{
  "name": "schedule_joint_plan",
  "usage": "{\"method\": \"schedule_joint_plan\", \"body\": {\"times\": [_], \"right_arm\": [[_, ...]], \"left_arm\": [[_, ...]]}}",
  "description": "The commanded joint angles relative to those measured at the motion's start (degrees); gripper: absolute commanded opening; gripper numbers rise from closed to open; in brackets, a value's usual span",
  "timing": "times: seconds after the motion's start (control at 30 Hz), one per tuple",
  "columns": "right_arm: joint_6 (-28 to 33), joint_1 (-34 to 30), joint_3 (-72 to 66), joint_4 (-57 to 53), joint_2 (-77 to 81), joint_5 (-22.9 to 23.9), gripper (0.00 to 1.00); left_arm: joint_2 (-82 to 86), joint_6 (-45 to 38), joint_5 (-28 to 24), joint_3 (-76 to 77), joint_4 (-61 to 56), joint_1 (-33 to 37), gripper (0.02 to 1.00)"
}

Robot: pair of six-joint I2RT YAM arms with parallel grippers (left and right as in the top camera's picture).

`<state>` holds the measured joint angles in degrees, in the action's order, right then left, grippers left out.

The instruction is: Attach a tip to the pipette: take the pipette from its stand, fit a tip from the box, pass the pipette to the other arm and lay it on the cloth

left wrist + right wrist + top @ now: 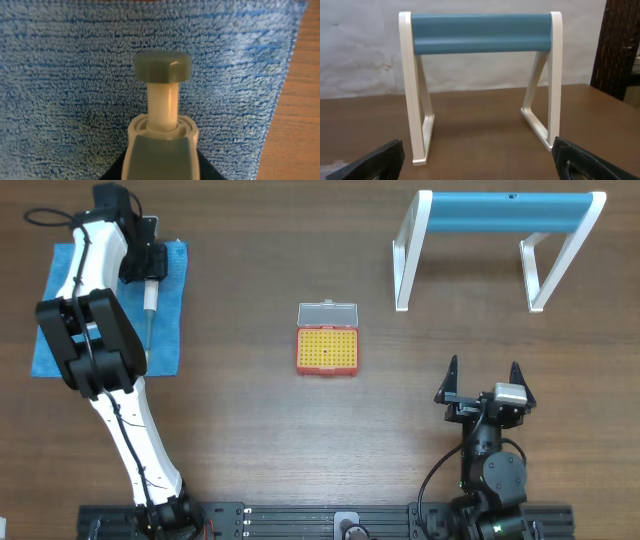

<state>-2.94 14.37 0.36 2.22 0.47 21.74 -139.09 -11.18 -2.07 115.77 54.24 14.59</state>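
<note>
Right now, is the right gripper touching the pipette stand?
Apart. The top view shows bare table between the right gripper and the stand.

Soft, even light from above, table (250, 440) bright all over; faint shadow beneath the stand (480, 125), small glare on the pipette (162, 66) cap.

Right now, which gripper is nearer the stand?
Right. The right gripper sits open in front of the stand; the left gripper holds the pipette over the cloth, far off.
</note>
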Motion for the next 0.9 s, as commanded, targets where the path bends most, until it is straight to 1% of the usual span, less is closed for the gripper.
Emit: {"method": "schedule_joint_plan", "body": {"times": [0.03, 0.07, 0.13, 0.17, 0.2, 0.27, 0.33, 0.4, 0.43, 0.47, 0.53, 0.57, 0.63, 0.67, 0.7, 0.73, 0.77, 0.8, 0.9], "right_arm": [[-0.4, 0.1, -0.1, -0.3, -0.3, -0.3, 0.974], [-0.4, 0.1, -0.1, -0.5, -0.3, -0.3, 0.974], [-0.4, 0.1, -0.1, -2.4, -0.3, -0.3, 0.974], [-0.4, 0.1, -0.1, -4.8, -0.3, -0.3, 0.974], [-0.4, 0.1, -0.1, -4.6, -0.2, -0.3, 0.974], [-0.4, 0.1, -0.1, -4.6, -0.2, -0.3, 0.974], [-0.4, 0.1, -0.1, -4.6, -0.2, -0.3, 0.974], [-0.4, 0.1, -0.1, -4.6, -0.2, -0.3, 0.974], [-0.4, 0.1, -0.1, -4.6, -0.2, -0.3, 0.972], [-0.4, 0.1, -0.1, -4.6, -0.2, -0.3, 0.976], [-0.4, 0.1, -0.1, -4.6, -0.2, -0.3, 0.974], [-0.4, 0.1, -0.1, -4.6, -0.2, -0.3, 0.974], [-0.4, 0.1, -0.1, -4.6, -0.2, -0.3, 0.974], [-0.4, 0.1, -0.1, -4.6, -0.2, -0.3, 0.974], [-0.4, 0.1, -0.1, -4.6, -0.2, -0.3, 0.974], [-0.4, 0.1, -0.1, -4.6, -0.2, -0.3, 0.974], [-0.4, 0.1, -0.1, -4.6, -0.2, -0.3, 0.974], [-0.4, 0.1, -0.1, -4.6, -0.2, -0.3, 0.974], [-0.4, 0.1, -0.1, -4.6, -0.2, -0.3, 0.974]], "left_arm": [[-1.1, -0.2, -1.2, 1.0, 0.5, -0.1, 0.787], [-1.1, -0.3, -1.2, 1.0, 0.8, -0.5, 0.910], [-1.1, -0.3, -1.2, 1.0, 1.3, -0.8, 0.998], [-1.1, -0.3, -1.2, 1.5, 2.0, -0.8, 0.998], [-0.9, -0.3, -1.2, 2.6, 3.3, -0.8, 0.998], [0.0, -0.3, 1.1, 5.9, 6.0, -0.7, 0.998], [1.9, -0.2, 1.2, 11.4, 7.1, -1.2, 0.996], [3.9, -0.1, 1.4, 19.6, 9.6, -2.5, 0.998], [4.6, -0.3, 1.9, 26.9, 13.1, -3.5, 0.998], [5.8, -0.3, 1.8, 30.1, 14.7, -3.9, 0.996], [14.0, -0.3, 1.7, 31.1, 16.3, -4.2, 0.996], [21.9, -0.2, 1.6, 30.5, 17.9, -3.1, 0.998], [30.7, 0.4, 1.1, 28.9, 18.0, -1.2, 0.998], [37.2, 1.1, -0.2, 27.2, 17.7, 0.7, 0.998], [42.6, 1.5, -2.8, 24.9, 16.9, 2.6, 0.998], [51.3, 1.5, -8.0, 19.3, 14.7, 5.6, 0.998], [58.8, 1.5, -10.1, 11.7, 11.5, 6.8, 0.998], [64.9, 1.5, -10.3, 4.5, 9.3, 6.1, 0.998], [79.9, 1.4, -10.2, -14.5, 6.5, -4.9, 0.998]]}}
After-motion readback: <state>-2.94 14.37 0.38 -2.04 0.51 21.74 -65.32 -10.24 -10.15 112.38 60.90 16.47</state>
